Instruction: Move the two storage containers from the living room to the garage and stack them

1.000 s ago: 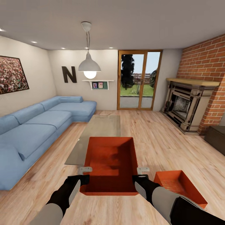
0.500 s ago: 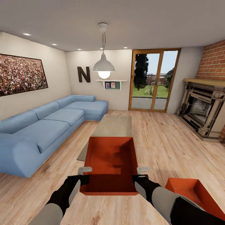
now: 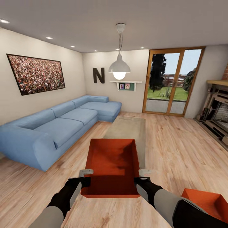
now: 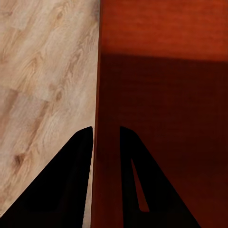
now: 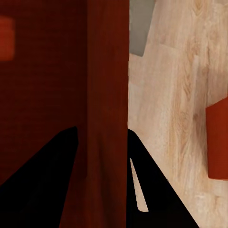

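While both arms reach forward in the head view, one orange-red rectangular open-topped storage container (image 3: 110,167) is carried between them, clear of the light wood plank flooring (image 3: 171,142) of the living room. The left claw (image 3: 85,178) is clenched on the container's left wall: in the left wrist view its two dark fingers (image 4: 71,180) stand on either side of the thin wall edge (image 4: 96,118), one outside and one inside. The right claw (image 3: 142,177) grasps the right wall the same way, with the wall (image 5: 107,95) running between its fingers in the right wrist view. The bin looks level and empty.

The second matching orange-red container (image 3: 207,202) sits on the plank flooring near the right arm, low at the right of the head view and partly cut off by the frame; a slice of it shows in the right wrist view as well (image 5: 217,142).

Ahead lie a blue corner sofa (image 3: 60,126), a glass-topped low table (image 3: 128,129) just beyond the held bin, a hanging white lamp (image 3: 119,67) and the glazed wooden patio doors (image 3: 172,85).

The step in hand appears to be hauling the first container out toward the garage, which no picture shows. The next move probably calls for turning the base away from the table and sofa, keeping both grips even so the bin does not tilt or slip, then returning for the one left on the floor.
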Controlling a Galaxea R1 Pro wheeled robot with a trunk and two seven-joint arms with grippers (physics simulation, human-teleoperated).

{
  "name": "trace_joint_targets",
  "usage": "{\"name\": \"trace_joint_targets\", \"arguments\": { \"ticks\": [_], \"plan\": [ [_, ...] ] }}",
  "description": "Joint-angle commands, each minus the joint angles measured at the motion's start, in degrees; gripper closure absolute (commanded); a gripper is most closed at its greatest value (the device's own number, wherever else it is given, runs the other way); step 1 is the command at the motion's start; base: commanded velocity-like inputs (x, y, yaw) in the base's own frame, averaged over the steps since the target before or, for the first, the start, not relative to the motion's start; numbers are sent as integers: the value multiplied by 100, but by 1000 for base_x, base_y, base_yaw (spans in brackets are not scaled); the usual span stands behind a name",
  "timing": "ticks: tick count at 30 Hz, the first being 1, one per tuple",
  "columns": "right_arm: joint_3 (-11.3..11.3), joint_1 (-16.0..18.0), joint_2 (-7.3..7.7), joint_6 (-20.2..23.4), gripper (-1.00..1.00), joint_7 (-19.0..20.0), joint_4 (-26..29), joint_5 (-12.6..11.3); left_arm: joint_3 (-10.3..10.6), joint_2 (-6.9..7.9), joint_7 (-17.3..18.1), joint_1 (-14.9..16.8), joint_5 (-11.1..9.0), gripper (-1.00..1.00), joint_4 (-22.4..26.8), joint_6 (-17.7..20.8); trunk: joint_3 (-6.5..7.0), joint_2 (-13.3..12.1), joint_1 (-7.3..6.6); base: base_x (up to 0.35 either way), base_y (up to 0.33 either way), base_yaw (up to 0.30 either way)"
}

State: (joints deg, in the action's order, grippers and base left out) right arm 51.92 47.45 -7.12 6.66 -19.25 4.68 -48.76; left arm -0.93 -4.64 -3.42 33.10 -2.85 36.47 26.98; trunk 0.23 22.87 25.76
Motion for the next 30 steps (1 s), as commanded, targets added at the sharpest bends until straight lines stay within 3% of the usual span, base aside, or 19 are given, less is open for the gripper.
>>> {"name": "trace_joint_targets", "arguments": {
  "ticks": [1, 30],
  "plan": [
    [64, 1, 5, 37, 100, -71, -108, -28, -30, -4, -54, 4, 92, 100, 18, 36, -2, 5, 2, 0, 0, 269],
    [64, 1, 0, 37, 100, -71, -108, -28, -29, -11, -47, 4, 92, 100, 18, 36, -2, 5, 2, 0, 0, 269]
  ]
}}
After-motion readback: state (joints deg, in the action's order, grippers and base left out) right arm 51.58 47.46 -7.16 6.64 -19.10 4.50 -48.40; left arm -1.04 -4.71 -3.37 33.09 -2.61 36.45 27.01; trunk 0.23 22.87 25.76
